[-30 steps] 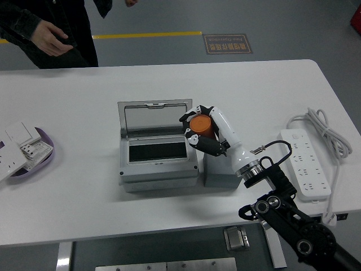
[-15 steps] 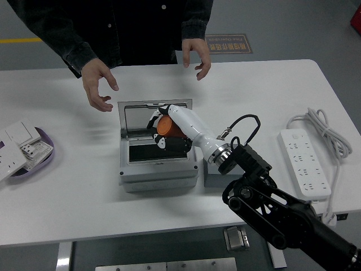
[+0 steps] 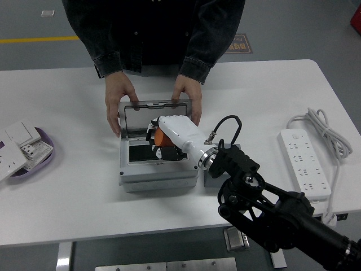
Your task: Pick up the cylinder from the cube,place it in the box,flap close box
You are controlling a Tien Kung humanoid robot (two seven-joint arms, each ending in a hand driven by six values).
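Note:
The grey box [image 3: 159, 171] stands mid-table with its clear lid [image 3: 156, 116] raised at the back. My right hand [image 3: 163, 141] is over the box's open cavity, shut on the orange cylinder [image 3: 161, 137], which shows between the white fingers. The grey cube [image 3: 217, 178] stands right of the box, mostly hidden by my right arm [image 3: 265, 209]. A person at the far side holds the lid with both hands, one [image 3: 117, 101] at its left edge, one [image 3: 189, 96] at its right. My left arm is out of view.
A white power strip [image 3: 307, 161] with its coiled cord lies at the right. A purple tray [image 3: 42, 161] with white switch plates [image 3: 17, 141] sits at the left edge.
My right hand has carried the cylinder left from the cube to over the box's cavity and lower. The person stepped up and took hold of the lid with both hands.

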